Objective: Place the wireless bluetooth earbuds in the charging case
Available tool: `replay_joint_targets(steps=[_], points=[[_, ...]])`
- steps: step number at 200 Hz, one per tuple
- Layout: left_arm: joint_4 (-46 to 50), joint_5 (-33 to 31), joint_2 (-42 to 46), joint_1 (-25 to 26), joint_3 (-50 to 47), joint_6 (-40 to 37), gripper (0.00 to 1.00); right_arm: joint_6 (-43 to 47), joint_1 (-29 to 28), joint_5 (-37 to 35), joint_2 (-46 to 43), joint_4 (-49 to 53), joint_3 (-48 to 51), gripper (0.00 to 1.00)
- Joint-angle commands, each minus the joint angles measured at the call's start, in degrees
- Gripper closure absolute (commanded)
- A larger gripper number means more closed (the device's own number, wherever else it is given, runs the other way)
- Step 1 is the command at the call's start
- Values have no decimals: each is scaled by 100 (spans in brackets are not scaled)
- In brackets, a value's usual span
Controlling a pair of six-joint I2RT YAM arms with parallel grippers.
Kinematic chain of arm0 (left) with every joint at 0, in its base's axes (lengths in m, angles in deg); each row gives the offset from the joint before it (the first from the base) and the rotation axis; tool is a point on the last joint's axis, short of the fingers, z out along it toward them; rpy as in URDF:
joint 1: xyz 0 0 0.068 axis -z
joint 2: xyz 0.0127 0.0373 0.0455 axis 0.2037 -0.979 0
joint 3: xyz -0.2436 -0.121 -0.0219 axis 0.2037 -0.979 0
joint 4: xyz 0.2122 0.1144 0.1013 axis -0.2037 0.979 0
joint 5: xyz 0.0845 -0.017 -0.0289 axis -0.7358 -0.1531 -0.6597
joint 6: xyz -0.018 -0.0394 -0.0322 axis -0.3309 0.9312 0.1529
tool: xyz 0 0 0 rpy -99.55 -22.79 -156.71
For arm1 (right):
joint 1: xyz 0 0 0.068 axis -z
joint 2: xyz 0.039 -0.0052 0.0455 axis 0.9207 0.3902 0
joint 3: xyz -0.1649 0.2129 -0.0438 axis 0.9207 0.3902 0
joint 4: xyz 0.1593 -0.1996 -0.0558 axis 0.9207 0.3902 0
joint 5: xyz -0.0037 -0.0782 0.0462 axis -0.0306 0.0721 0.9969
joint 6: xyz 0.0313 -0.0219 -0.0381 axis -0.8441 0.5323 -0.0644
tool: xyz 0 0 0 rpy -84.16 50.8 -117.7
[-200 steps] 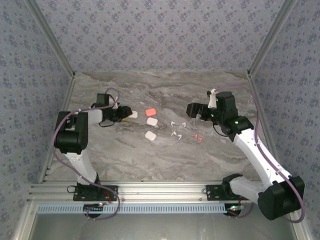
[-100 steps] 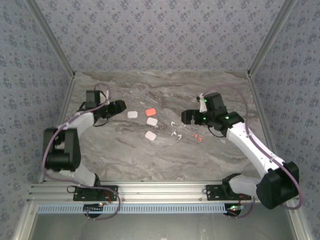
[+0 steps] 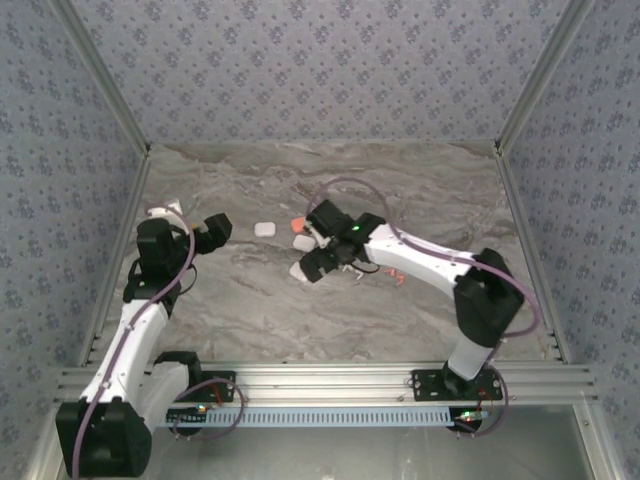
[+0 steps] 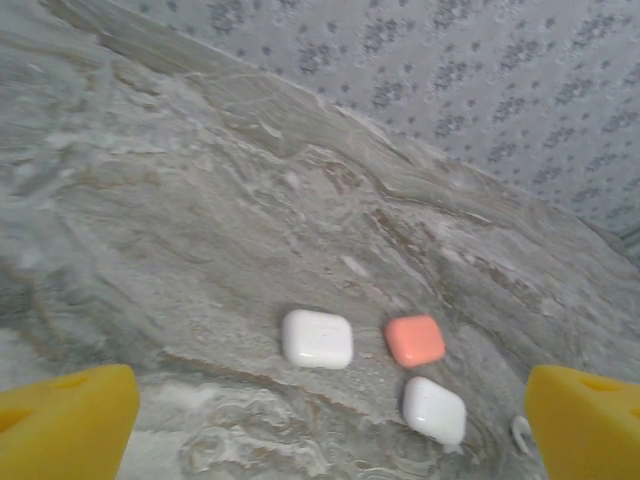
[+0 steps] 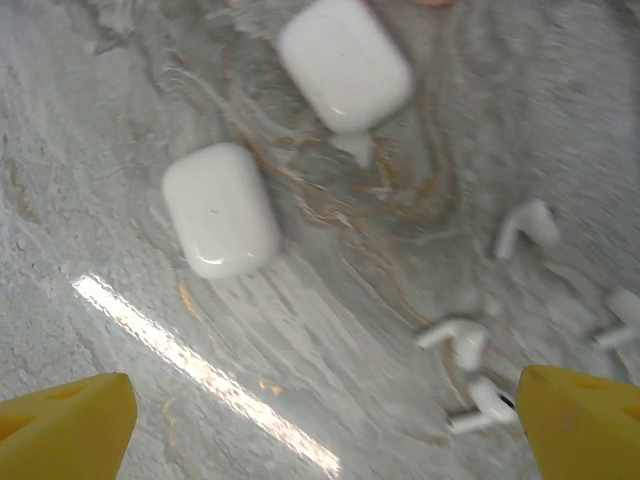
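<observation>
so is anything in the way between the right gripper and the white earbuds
Nothing visible. The right gripper hangs open over bare table, with the white earbuds loose beside one finger; the two white cases lie off to the side.

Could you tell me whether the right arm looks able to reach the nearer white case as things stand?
Probably yes: its open fingers hang near the white case, nothing lies between them, and the loose earbuds sit off to one side.
</observation>
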Motion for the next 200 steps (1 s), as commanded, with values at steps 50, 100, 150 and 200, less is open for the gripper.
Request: replay_joint_targets(steps=[50,100,150,200], points=[[334,-189,343,-85,-7,-27,1,760,-452,-220,1568,522,-1224,5],[299,-165,311,-87,-1,-7,1,786,-464,-132,2100,496,-1490,13],[225,-82,208,-85,16,17,1,746,-426,5,2375,454,-1534,25],[167,-12,133,-83,52,44,1,740,-373,-17,2332,365,-1450,45]])
